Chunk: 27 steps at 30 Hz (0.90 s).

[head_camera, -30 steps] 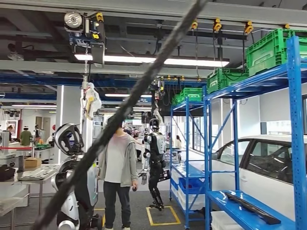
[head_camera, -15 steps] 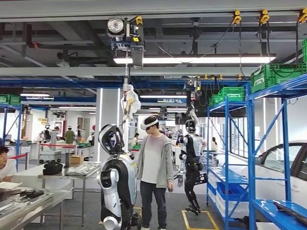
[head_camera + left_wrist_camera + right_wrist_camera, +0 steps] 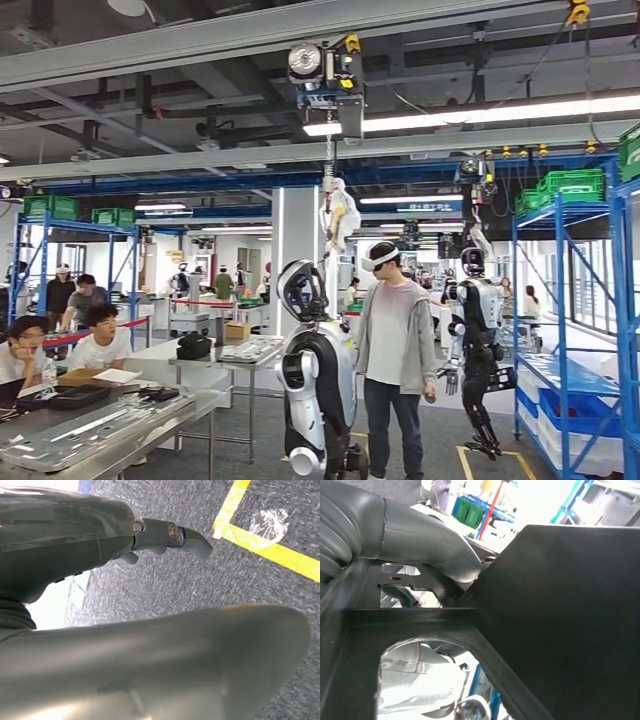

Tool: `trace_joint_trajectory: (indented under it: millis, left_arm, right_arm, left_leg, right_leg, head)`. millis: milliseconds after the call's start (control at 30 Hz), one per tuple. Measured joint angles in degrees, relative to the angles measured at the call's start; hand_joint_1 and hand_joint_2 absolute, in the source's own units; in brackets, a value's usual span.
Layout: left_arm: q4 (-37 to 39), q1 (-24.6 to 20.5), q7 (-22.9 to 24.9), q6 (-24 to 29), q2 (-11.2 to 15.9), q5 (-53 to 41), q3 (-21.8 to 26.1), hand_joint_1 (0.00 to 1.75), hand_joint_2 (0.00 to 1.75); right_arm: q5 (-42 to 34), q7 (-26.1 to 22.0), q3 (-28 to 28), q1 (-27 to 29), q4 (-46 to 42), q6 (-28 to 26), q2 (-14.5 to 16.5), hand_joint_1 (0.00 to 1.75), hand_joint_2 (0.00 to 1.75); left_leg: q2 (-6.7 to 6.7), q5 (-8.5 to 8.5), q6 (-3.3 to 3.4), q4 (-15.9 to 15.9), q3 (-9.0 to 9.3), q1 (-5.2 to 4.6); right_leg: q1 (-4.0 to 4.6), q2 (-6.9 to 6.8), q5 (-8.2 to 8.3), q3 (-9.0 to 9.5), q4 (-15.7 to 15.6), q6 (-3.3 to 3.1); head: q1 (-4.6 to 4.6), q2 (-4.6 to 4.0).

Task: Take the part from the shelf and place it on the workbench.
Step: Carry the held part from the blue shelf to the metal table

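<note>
In the right wrist view my right hand (image 3: 416,535) grips the part (image 3: 561,620), a flat black panel with a cut-out opening; its grey thumb lies across the panel's edge. My left hand (image 3: 79,535) hangs over grey carpet, fingers stretched out and holding nothing. In the head view the blue shelf (image 3: 562,330) stands at the far right. The steel workbench (image 3: 98,435) sits at the lower left with flat metal pieces on it.
Another robot (image 3: 317,380) and a person wearing a headset (image 3: 396,350) stand ahead in the aisle, with a third robot (image 3: 477,340) beside the shelf. People sit behind the workbench (image 3: 98,340). Yellow floor tape (image 3: 264,550) runs under my left hand.
The camera has swung left: the shelf slid to the right edge, the white car left the picture, and the workbench with seated people came in. The dark cable across the lens is gone.
</note>
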Motion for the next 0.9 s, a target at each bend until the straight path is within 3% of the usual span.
trace_joint_trajectory:
  millis: [67,133,200,267,333,367,400,433,500,567,633,667,733,767,833,867,900]
  left_arm:
    - [0.0,-0.1,-0.2,-0.1,-0.1,0.0,0.0,0.0,1.75]
    - [0.0,0.1,-0.3,-0.1,-0.1,0.0,0.0,0.0,1.75]
    - [0.0,0.2,-0.4,-0.2,0.0,0.0,0.0,0.0,1.75]
    - [0.0,0.1,-0.6,-0.3,0.0,0.0,0.0,0.0,1.75]
    - [0.0,0.0,-0.6,-0.3,0.0,0.0,0.0,0.0,1.75]
    - [0.0,0.0,-0.6,-0.4,0.0,0.0,0.0,0.0,1.75]
    - [0.0,0.1,-0.6,-0.4,0.0,0.1,0.0,0.0,1.75]
    - [0.0,0.1,-0.6,-0.4,0.0,0.1,0.0,0.0,1.75]
    - [0.0,0.0,-0.6,-0.4,-0.1,0.1,0.0,0.0,1.75]
    - [0.0,0.0,-0.6,-0.5,-0.2,0.1,0.0,0.0,1.75]
    - [0.0,0.2,-0.5,-0.7,-0.2,0.1,0.0,0.0,1.75]
    - [0.0,0.3,-0.6,-0.8,-0.2,0.0,0.0,0.0,1.75]
    - [0.0,0.3,-0.7,-1.0,-0.3,0.0,0.1,0.0,1.75]
    - [0.0,0.1,-0.7,-1.1,-0.3,0.0,0.1,0.0,1.75]
    - [0.0,-0.1,-0.8,-1.2,-0.3,0.0,0.1,0.0,1.75]
    - [0.0,-0.1,-0.8,-1.3,-0.3,0.0,0.1,0.0,1.75]
    - [0.0,0.0,-0.8,-1.3,-0.3,-0.1,0.1,0.0,1.75]
  right_arm:
    - [-0.2,0.0,0.0,0.0,-0.3,-0.1,0.0,1.75,1.75]
    - [-0.3,0.0,0.2,-0.1,-0.5,-0.1,0.0,1.75,1.75]
    - [-0.3,0.0,0.3,0.0,-0.7,-0.2,0.0,1.75,1.75]
    - [-0.4,0.0,0.4,0.2,-0.9,-0.2,0.0,1.75,1.75]
    - [-0.4,0.0,0.4,0.5,-0.9,-0.2,0.0,1.75,1.75]
    - [-0.4,0.0,0.4,0.6,-0.9,-0.2,0.0,1.75,1.75]
    - [-0.4,0.0,0.5,0.6,-0.9,-0.2,0.0,1.75,1.75]
    - [-0.4,0.0,0.5,0.6,-1.0,-0.2,0.0,1.75,1.75]
    - [-0.4,0.0,0.5,0.6,-1.1,-0.2,0.0,1.75,1.75]
    - [-0.4,0.0,0.6,0.5,-1.1,-0.1,0.0,1.75,1.75]
    - [-0.5,0.0,0.6,0.3,-1.1,-0.1,0.0,1.75,1.75]
    - [-0.6,0.1,0.7,0.2,-1.1,0.0,0.0,1.75,1.75]
    - [-0.7,0.2,0.7,-0.1,-1.1,0.2,0.1,1.75,1.75]
    - [-0.8,0.3,0.8,-0.2,-1.0,0.3,0.1,1.75,1.75]
    - [-0.9,0.6,0.9,-0.2,-0.7,0.7,0.1,1.75,1.75]
    - [-0.9,0.7,1.1,-0.3,-0.5,0.9,0.1,1.75,1.75]
    - [-1.0,0.8,1.4,-0.4,-0.3,1.1,0.1,1.75,1.75]
  left_leg:
    - [0.62,0.33,0.85,-2.5,1.22,-0.48]
    - [-0.53,0.44,1.86,-2.6,1.08,-0.61]
    - [-1.59,0.6,2.63,-2.7,1.09,-0.59]
    - [-2.74,0.68,3.2,-2.7,1.07,-0.72]
    - [-4.15,0.71,3.48,-2.7,1.07,-1.11]
    - [-4.94,0.72,3.54,-2.7,1.12,-1.3]
    - [-5.75,0.73,3.58,-2.7,1.21,-1.45]
    - [-6.59,0.74,3.59,-2.7,1.33,-1.53]
    - [-8.1,0.79,3.53,-2.6,1.35,-1.56]
    - [-9.47,1.01,3.17,-2.6,0.9,-1.38]
    - [-10.72,1.29,2.61,-2.7,0.47,-1.21]
    - [-10.34,1.03,2.4,-2.4,0.24,-1.3]
    - [-7.41,-1.33,1.97,1.1,-1.41,-1.49]
    - [-5.49,-3.25,1.68,4.5,-3.02,-1.48]
    - [-3.72,-6.24,1.03,11.6,-6.27,-1.04]
    - [-3.41,-6.4,0.75,13.0,-6.82,-0.77]
    - [-3.12,-5.43,0.49,12.0,-6.12,-0.51]
  right_leg:
    - [0.15,-1.01,-0.34,0.31,0.1,0.75]
    - [-0.14,-1.59,-0.62,0.65,0.0,1.4]
    - [-0.48,0.51,-2.61,-0.07,2.3,1.84]
    - [-0.55,3.61,-6.57,-3.19,9.4,1.79]
    - [-0.38,4.66,-9.03,-6.83,16.7,1.44]
    - [-0.23,4.84,-8.6,-7.52,17.7,1.13]
    - [-0.01,5.11,-7.02,-7.13,16.2,0.74]
    - [0.25,5.73,-4.61,-5.79,12.8,0.28]
    - [0.58,8.75,-0.55,-2.74,5.0,-0.52]
    - [0.7,10.56,0.51,-1.45,1.5,-0.76]
    - [0.6,9.35,0.54,-1.21,0.8,-0.89]
    - [0.48,8.57,0.73,-1.06,0.4,-1.11]
    - [0.24,6.74,1.07,-0.75,-0.3,-1.54]
    - [0.33,5.81,1.09,-0.69,-0.4,-1.63]
    - [0.37,3.92,1.01,-0.7,-0.4,-1.62]
    - [0.36,3.06,0.94,-0.68,-0.4,-1.55]
    - [0.34,2.29,0.85,-0.62,-0.4,-1.44]
  head:
    - [-0.01,0.0]
    - [-0.01,0.0]
    - [-0.01,0.0]
    - [-0.01,0.0]
    - [-0.01,0.0]
    - [0.0,0.0]
    - [0.0,0.0]
    - [0.0,0.0]
    - [0.01,0.0]
    - [0.02,0.0]
    - [0.02,0.0]
    - [0.02,0.0]
    - [0.03,0.0]
    - [0.03,0.0]
    - [0.04,0.0]
    - [0.04,0.0]
    - [0.05,0.0]
